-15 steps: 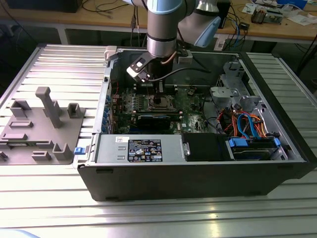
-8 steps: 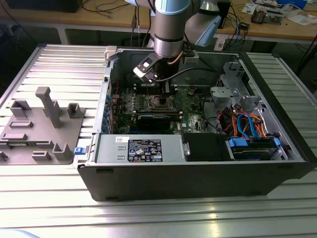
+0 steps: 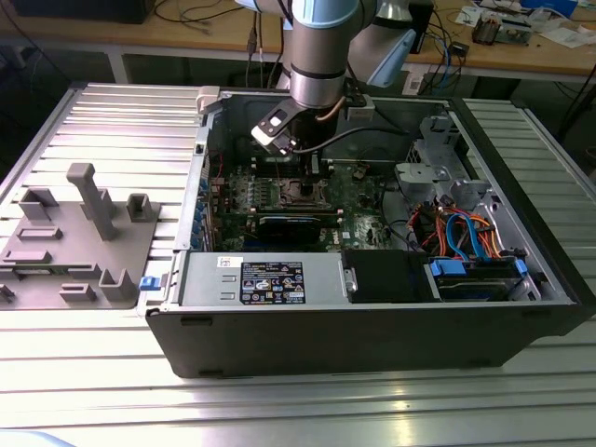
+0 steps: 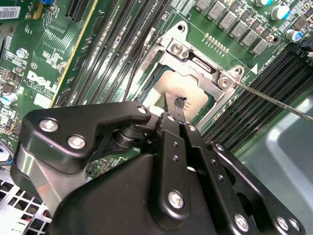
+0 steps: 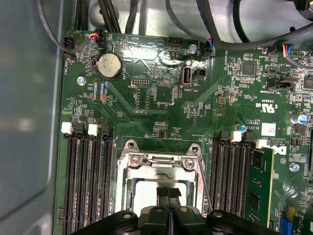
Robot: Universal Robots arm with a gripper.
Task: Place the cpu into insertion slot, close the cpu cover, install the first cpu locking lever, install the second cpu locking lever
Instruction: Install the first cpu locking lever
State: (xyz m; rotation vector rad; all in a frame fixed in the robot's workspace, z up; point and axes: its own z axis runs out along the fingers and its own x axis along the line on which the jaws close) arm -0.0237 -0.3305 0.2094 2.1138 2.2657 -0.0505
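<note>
The black two-fingered gripper [image 4: 178, 104] reaches down into the open dark grey computer case [image 3: 372, 326], its fingers pressed together with nothing between them. In both wrist views the tips sit over the small square silver-topped cpu [image 4: 168, 85] – it lies in the silvery-rimmed insertion slot [image 5: 129, 147] on the green circuit board [image 5: 146, 98]. The thin silvery windowed cpu cover [image 4: 203, 73] appears to lie down around the chip. A thin metal lever rod [image 4: 274, 100] slants away from one socket corner – not latched flat.
</note>
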